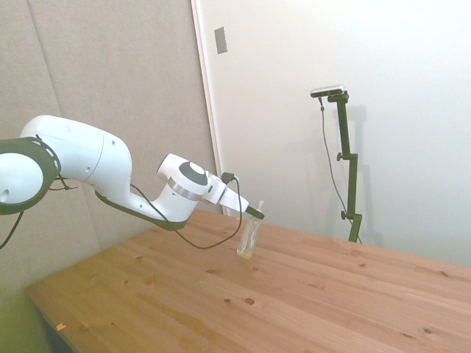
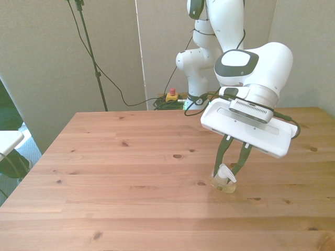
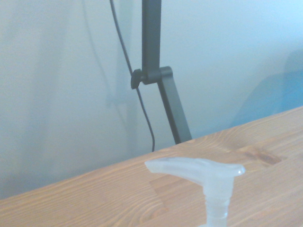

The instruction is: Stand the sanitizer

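The sanitizer (image 1: 249, 238) is a small clear bottle with yellowish liquid at the bottom. It is held tilted over the wooden table (image 1: 309, 294), its base on or just above the wood. My gripper (image 1: 255, 214) comes down at a slant from the left and is shut on the bottle's upper part. Across the table, the sanitizer (image 2: 223, 181) sits toward the front view's right with my gripper (image 2: 228, 168) around its neck, one dark finger on each side of the white pump. The wrist view shows the white pump nozzle (image 3: 199, 170) close up, above the table top.
Bare wood surrounds the bottle on the table (image 2: 131, 172). The robot's base (image 2: 193, 78) rises behind the far edge, with cables and a red-and-yellow button box (image 2: 171, 95) beside it. A white object (image 2: 8, 140) juts in at the front view's left edge, off the table.
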Action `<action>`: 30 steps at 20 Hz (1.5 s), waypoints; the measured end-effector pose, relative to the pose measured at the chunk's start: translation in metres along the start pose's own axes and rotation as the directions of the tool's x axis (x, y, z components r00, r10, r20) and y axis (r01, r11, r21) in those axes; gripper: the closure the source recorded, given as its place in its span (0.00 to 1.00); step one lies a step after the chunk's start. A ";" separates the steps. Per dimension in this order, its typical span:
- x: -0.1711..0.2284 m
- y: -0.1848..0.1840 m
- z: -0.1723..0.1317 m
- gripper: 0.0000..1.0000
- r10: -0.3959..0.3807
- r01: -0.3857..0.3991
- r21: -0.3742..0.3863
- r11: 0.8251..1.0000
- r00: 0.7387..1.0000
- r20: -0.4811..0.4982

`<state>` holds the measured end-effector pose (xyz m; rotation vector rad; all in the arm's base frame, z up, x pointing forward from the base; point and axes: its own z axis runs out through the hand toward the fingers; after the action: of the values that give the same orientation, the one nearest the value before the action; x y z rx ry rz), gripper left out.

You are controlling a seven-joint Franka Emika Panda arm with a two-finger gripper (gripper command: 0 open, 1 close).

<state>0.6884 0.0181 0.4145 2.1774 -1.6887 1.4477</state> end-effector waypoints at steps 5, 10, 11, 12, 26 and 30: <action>-0.008 0.001 -0.002 1.00 0.042 -0.036 0.059 0.998 0.995 -0.090; -0.022 -0.001 0.003 1.00 0.076 -0.058 0.104 0.993 0.980 -0.185; -0.025 -0.002 0.004 1.00 0.083 -0.061 0.111 0.992 0.975 -0.206; -0.028 -0.003 0.006 1.00 0.091 -0.067 0.116 0.991 0.972 -0.217; -0.042 -0.009 0.025 1.00 0.101 -0.068 0.142 0.988 0.966 -0.239; -0.042 -0.009 0.024 0.00 0.101 -0.069 0.143 0.987 0.966 -0.236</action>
<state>0.7113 0.0410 0.3771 1.9084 -1.6628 1.8136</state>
